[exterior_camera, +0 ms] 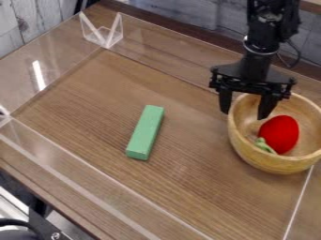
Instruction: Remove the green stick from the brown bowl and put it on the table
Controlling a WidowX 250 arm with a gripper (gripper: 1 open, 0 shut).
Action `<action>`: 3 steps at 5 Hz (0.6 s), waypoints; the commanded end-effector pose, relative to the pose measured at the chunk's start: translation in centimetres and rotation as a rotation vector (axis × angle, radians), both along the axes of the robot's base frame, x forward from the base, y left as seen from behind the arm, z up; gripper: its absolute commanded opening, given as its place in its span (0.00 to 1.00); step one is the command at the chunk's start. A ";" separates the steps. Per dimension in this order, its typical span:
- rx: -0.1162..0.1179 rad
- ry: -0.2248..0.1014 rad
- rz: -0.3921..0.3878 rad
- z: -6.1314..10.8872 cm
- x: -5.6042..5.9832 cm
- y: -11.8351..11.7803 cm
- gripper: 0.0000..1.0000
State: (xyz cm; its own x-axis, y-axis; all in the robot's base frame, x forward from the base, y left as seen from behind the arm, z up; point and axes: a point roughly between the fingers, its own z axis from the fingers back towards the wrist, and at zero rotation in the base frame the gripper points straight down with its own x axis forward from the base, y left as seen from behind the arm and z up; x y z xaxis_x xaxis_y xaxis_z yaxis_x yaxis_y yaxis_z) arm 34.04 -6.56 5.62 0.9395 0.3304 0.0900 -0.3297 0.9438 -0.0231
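The green stick (145, 131) lies flat on the table (88, 103), left of the brown bowl (273, 156) and apart from it. The bowl sits at the right and holds a red round object (279, 132) and something small and green (262, 144). My gripper (252, 101) hangs over the bowl's back-left rim with its black fingers (227, 95) spread open and nothing between them.
Low clear acrylic walls (38, 70) edge the table on all sides. A clear folded stand (100, 30) sits at the back left corner. The arm's black column (266, 28) rises at the upper right.
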 end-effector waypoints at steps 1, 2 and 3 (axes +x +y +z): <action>-0.019 -0.074 -0.032 2.9 1.3 0.1 0.00; -0.024 -0.074 -0.047 1.7 1.0 -0.2 0.00; -0.026 -0.072 -0.062 0.4 0.8 -0.6 0.00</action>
State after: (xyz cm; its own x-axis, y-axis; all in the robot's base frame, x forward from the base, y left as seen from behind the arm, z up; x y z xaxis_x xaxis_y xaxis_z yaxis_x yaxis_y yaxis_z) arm 34.44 -6.71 4.66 0.9526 0.2837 0.1096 -0.2800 0.9588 -0.0480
